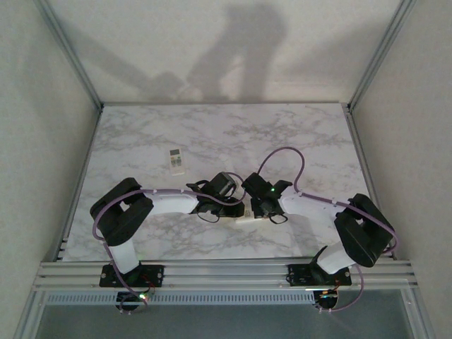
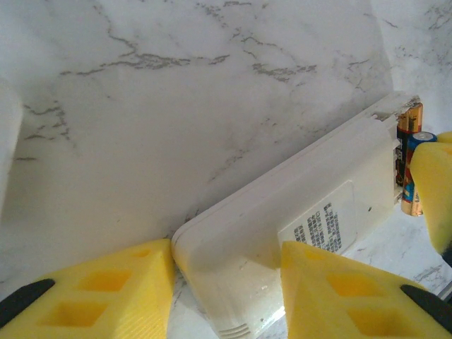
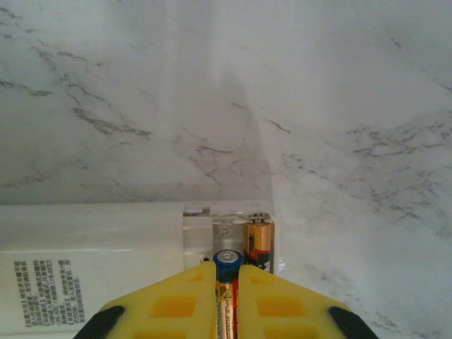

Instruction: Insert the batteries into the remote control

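The white remote control lies back up on the marble, its label facing up. My left gripper is shut on its near end, one yellow finger on each long side. At the far end the battery recess is uncovered, and one orange-and-black battery lies seated in its right slot. My right gripper is shut on the second battery, whose blue-capped tip points into the empty left slot. From above, both grippers meet over the remote at the table's near middle.
A small white rectangular piece with dark markings lies on the marble table, to the far left of the arms. Metal frame posts stand along both sides, and a rail runs along the near edge.
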